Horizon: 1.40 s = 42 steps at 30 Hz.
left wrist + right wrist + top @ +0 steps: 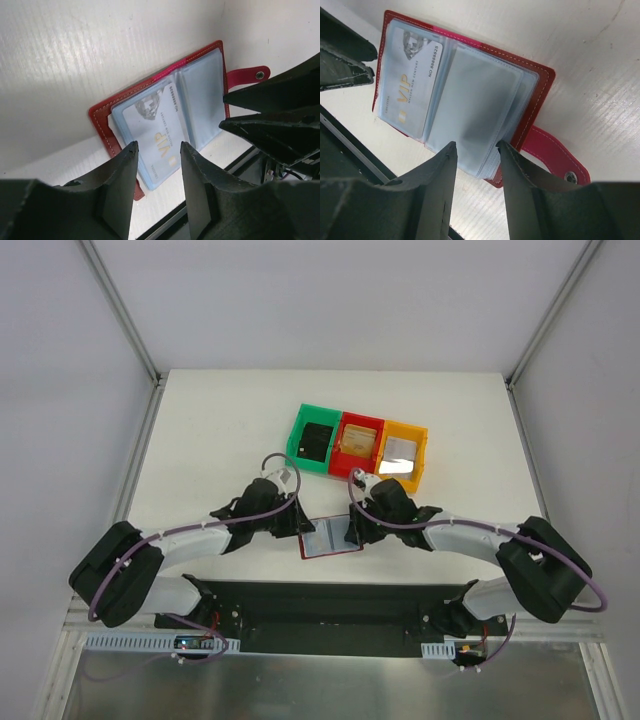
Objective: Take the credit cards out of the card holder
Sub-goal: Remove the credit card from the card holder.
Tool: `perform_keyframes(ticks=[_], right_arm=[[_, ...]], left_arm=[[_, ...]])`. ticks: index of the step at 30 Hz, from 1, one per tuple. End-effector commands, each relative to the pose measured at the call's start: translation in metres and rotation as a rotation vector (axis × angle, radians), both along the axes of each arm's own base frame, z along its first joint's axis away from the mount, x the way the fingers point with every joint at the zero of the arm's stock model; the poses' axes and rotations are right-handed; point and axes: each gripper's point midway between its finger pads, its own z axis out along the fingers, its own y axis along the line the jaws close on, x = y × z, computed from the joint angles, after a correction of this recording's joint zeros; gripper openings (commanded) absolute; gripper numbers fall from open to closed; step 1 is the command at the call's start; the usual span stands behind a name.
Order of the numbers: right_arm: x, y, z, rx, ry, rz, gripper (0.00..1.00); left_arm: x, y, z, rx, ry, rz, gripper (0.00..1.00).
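Observation:
The red card holder (330, 539) lies open near the table's front edge, its blue-grey pockets (470, 100) facing up and its red tab (555, 156) to one side. A pale silvery credit card (155, 125) marked VIP sits in one pocket (407, 75). My left gripper (159, 146) hovers open just over that card's near end, gripping nothing. My right gripper (475, 145) stands open over the edge of the other pocket stack. A black card (318, 440), a tan-gold card (360, 440) and a silvery card (401, 450) lie in the bins.
Behind the holder stand a green bin (303, 426), a red bin (345, 462) and an orange bin (420, 436) in a row. The black base rail (320, 600) runs right in front of the table's front edge. Both grippers (296, 512) (356, 528) flank the holder closely.

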Motion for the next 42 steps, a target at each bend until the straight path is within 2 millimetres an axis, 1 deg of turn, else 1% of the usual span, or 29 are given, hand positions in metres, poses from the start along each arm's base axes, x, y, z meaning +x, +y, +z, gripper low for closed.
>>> perform_keyframes(ticks=[1,5,10,13,14,15,16,17,18,20,22,26,29,31,35,37,42], right_arm=[[-0.003,-0.003,-0.001,0.010,-0.005,-0.017,0.43],[-0.008,-0.006,-0.006,0.013,0.006,-0.021,0.43],[-0.013,-0.005,-0.004,0.027,0.010,-0.015,0.43],[-0.013,-0.003,-0.003,0.031,0.011,-0.014,0.43],[-0.014,-0.004,-0.003,0.029,0.011,-0.014,0.43],[-0.013,-0.005,-0.001,0.027,0.007,-0.022,0.44],[-0.012,-0.006,0.001,0.025,0.000,-0.028,0.45],[-0.011,-0.007,0.003,0.021,-0.009,-0.032,0.48],[-0.008,-0.008,0.007,0.020,-0.020,-0.042,0.49],[-0.005,-0.011,0.014,0.017,-0.042,-0.056,0.53],[-0.002,-0.014,0.020,0.018,-0.058,-0.069,0.57],[0.002,-0.018,0.027,0.010,-0.074,-0.082,0.59],[0.006,-0.023,0.024,-0.007,-0.071,-0.097,0.59],[0.006,-0.025,0.020,-0.016,-0.056,-0.101,0.59],[0.005,-0.023,0.009,-0.021,-0.028,-0.100,0.58],[0.003,-0.020,0.006,-0.010,-0.010,-0.096,0.56],[-0.001,-0.014,-0.001,0.021,0.029,-0.094,0.48]], left_arm=[[0.018,-0.005,0.008,0.018,-0.039,-0.009,0.38],[0.029,-0.006,0.010,0.018,-0.038,-0.009,0.36],[0.043,-0.007,0.013,0.011,-0.054,-0.009,0.36],[0.050,-0.007,0.019,-0.003,-0.062,-0.004,0.36],[0.049,-0.005,0.019,-0.003,-0.053,0.002,0.37],[0.048,-0.004,0.024,-0.010,-0.059,0.008,0.37],[0.045,-0.001,0.025,-0.009,-0.052,0.016,0.38],[0.040,0.003,0.024,-0.004,-0.039,0.031,0.42],[0.033,0.009,0.020,0.005,-0.026,0.048,0.48],[0.020,0.020,0.011,0.011,0.007,0.093,0.51],[0.008,0.025,0.006,0.005,0.026,0.108,0.52],[-0.013,0.021,0.003,-0.012,0.039,0.091,0.53],[-0.023,0.018,0.001,-0.018,0.054,0.076,0.53],[-0.027,0.017,-0.003,-0.006,0.067,0.064,0.53],[-0.026,0.014,-0.008,0.016,0.074,0.043,0.53],[-0.023,0.013,-0.010,0.030,0.071,0.037,0.51],[-0.014,0.009,-0.011,0.055,0.059,0.021,0.43]])
